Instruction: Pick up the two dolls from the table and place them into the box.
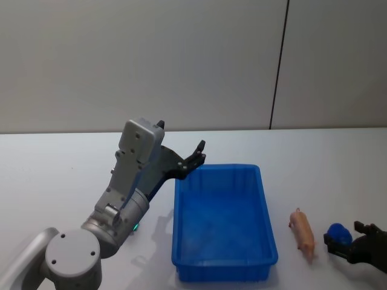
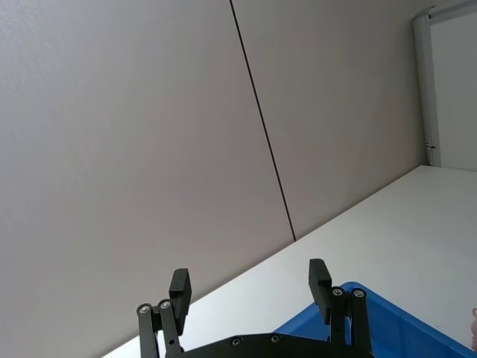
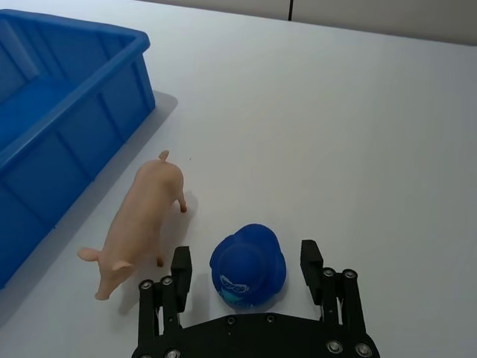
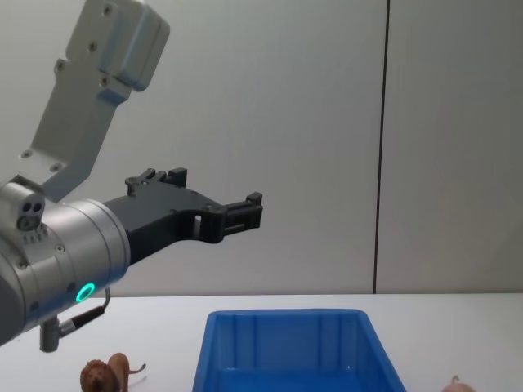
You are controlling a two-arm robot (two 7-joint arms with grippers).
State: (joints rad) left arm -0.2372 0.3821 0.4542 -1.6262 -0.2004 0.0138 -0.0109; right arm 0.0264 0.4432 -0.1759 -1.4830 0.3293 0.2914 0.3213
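1. You have the blue box, ribbed and open-topped, resting on the white table.
2. Your pale pink pig doll lies near the box's right wall without touching it, tail pointing away from you.
3. Your brown lion doll, shaggy-maned, stands on the table left of the box.

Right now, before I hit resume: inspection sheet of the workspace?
Surface: white table, carrying the box, dolls and a toy.
Job's things: blue box empty; pink pig doll on the table to its right; lion doll to its left.
Clutter: small blue toy beside the pig.
Grippers: left gripper open, raised near the box's far left corner; right gripper open, straddling the blue toy.
Cables: thin cable on the left arm.
Surroundings: grey wall panels.
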